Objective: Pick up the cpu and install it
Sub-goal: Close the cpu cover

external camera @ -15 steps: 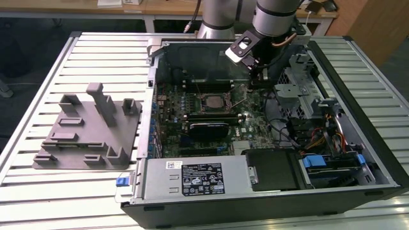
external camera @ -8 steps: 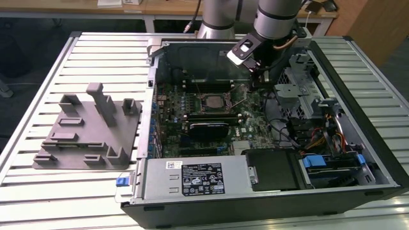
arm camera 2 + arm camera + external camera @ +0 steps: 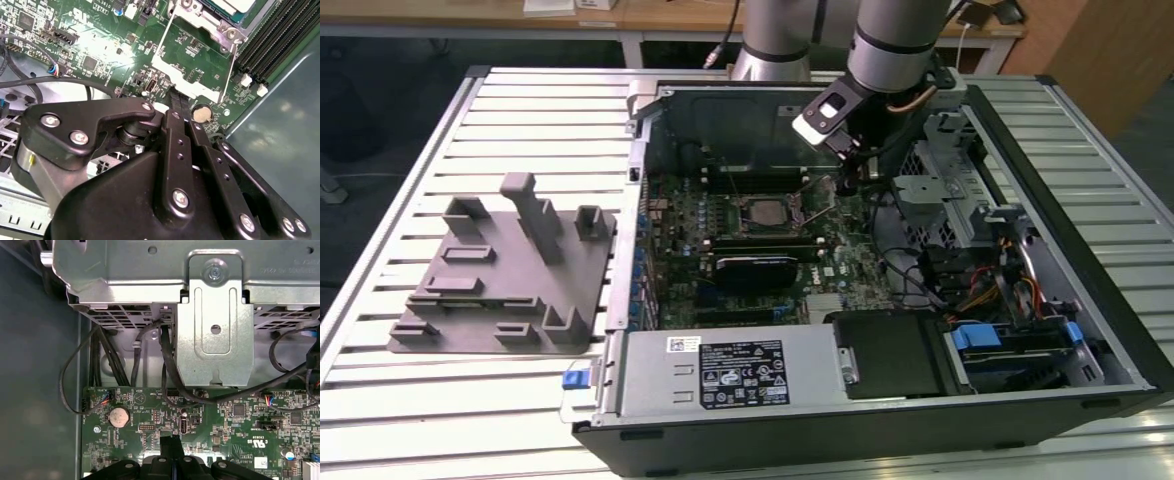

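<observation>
The matte black gripper (image 3: 847,187) has its slim fingers pressed together, apparently empty, tips at the green motherboard (image 3: 192,48); the flat silvery cpu (image 3: 239,5) lies in the steel-framed socket (image 3: 202,19), just to the exterior view's left.

Reaches steeply down with arm (image 3: 897,40) directly above the pincer (image 3: 850,185); slim black fingers (image 3: 173,107) pressed flat together, tips pointing downward.

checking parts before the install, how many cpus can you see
1. The cpu lies in the socket on the motherboard, to the exterior view's left of the end effector. Another could be hidden behind the arm.
</observation>
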`<state>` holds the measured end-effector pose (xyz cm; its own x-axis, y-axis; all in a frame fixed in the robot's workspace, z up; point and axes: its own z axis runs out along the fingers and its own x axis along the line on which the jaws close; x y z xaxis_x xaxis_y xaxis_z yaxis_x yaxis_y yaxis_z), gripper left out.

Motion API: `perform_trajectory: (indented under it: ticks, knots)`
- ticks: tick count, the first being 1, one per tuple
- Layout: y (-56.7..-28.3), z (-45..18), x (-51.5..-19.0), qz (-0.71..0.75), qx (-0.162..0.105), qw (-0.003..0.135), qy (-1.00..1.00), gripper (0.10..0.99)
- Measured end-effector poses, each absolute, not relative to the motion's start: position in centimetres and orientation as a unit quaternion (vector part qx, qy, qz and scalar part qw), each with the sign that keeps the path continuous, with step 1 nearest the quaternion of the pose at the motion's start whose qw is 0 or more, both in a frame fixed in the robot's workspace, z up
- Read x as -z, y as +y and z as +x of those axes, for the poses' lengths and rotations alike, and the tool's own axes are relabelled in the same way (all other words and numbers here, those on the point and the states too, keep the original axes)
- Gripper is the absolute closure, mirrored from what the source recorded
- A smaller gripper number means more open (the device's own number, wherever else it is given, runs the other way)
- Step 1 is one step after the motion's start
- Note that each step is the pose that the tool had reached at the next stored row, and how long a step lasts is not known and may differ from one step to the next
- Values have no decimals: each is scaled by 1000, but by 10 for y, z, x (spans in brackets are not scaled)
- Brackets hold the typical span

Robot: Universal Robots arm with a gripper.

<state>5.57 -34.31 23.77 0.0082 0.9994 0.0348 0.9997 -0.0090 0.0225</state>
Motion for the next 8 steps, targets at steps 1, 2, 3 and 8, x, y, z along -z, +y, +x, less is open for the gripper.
perform_trajectory:
  ticks: [1, 2, 3, 8]
  knots:
    - [-343, 56, -238, -710, 20, 4, -704, 980]
    - [-343, 56, -238, -710, 20, 4, -704, 980]
    - [-343, 56, -238, -710, 20, 4, -704, 980]
    - [-343, 56, -237, -710, 20, 4, -704, 980]
